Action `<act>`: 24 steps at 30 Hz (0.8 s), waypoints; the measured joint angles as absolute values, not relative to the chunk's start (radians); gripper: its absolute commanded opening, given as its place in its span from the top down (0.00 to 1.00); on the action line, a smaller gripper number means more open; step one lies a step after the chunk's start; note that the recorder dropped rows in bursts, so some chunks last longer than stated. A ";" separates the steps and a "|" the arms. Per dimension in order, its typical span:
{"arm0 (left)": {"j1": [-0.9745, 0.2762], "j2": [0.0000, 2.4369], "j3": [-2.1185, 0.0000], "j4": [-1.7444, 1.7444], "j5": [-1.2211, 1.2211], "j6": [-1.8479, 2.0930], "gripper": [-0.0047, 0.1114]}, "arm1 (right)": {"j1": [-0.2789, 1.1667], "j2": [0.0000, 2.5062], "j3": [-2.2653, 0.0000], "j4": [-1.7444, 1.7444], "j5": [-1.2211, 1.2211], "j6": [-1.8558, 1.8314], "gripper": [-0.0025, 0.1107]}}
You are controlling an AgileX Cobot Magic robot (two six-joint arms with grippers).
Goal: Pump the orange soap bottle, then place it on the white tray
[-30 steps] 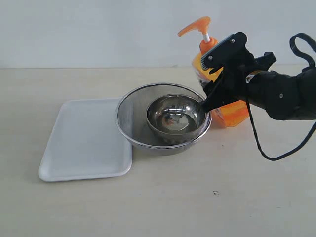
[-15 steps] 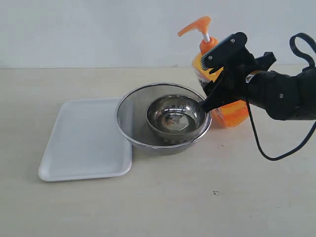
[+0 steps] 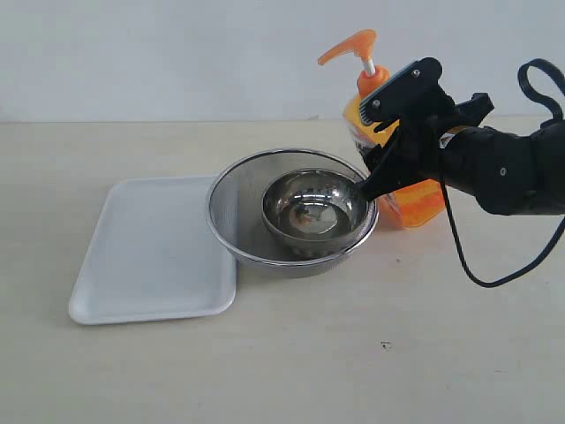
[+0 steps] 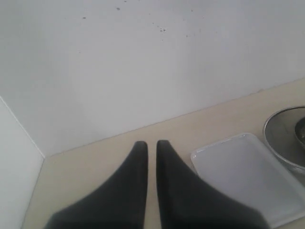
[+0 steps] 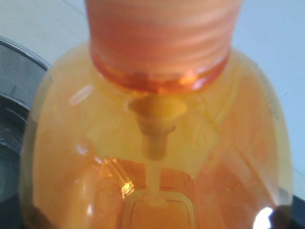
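The orange soap bottle stands at the right rim of the strainer, with its orange pump head raised on a white stem and its spout pointing left. My right gripper is shut on the bottle's body from the right side. The bottle fills the right wrist view and hides most of the fingers. Left of the strainer the white tray lies flat with nothing on it. My left gripper is shut on nothing, high over the table near the tray, and is outside the exterior view.
A round steel mesh strainer holds a steel bowl and overlaps the tray's right edge. A black cable loops down from the right arm. A wall runs along the table's far edge.
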State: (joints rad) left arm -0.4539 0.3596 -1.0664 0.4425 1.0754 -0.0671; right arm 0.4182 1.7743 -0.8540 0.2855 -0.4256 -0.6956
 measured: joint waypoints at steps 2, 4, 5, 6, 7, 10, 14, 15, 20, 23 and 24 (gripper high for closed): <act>-0.454 0.336 -1.038 0.451 1.092 -0.077 0.92 | 0.418 1.774 -0.854 0.286 -0.426 -0.696 0.98; -0.454 0.317 -1.019 0.457 1.116 -0.096 0.92 | 0.418 1.774 -0.854 0.286 -0.426 -0.696 0.98; -0.454 0.308 -1.015 0.460 1.119 -0.102 0.92 | 0.418 1.774 -0.854 0.286 -0.426 -0.696 0.98; -0.454 0.290 -1.003 0.469 1.121 -0.116 0.92 | 0.418 1.774 -0.854 0.286 -0.426 -0.694 0.98; -0.454 0.276 -0.996 0.480 1.121 -0.132 0.92 | 0.418 1.774 -0.854 0.286 -0.426 -0.694 0.98; -0.454 0.235 -0.966 0.503 1.125 -0.154 0.92 | 0.418 1.774 -0.854 0.286 -0.426 -0.694 0.98; -0.454 0.201 -0.925 0.502 1.159 -0.156 0.92 | 0.418 1.774 -0.854 0.286 -0.426 -0.705 0.98; -0.454 0.201 -0.925 0.502 1.171 -0.156 0.92 | 0.418 1.774 -0.854 0.286 -0.426 -0.705 0.98; -0.454 0.201 -0.923 0.502 1.176 -0.156 0.92 | 0.418 1.749 -0.854 0.286 -0.392 -0.705 0.98; -0.454 0.201 -0.923 0.502 1.176 -0.156 0.92 | 0.418 1.727 -0.848 0.290 -0.363 -0.705 0.98; -0.454 0.201 -0.923 0.502 1.176 -0.156 0.92 | 0.418 1.718 -0.848 0.292 -0.360 -0.705 0.98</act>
State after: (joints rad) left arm -0.4539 0.2005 -0.9233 0.5024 1.1763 -0.1558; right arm 0.4182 1.7179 -0.8483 0.2922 -0.3600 -0.7049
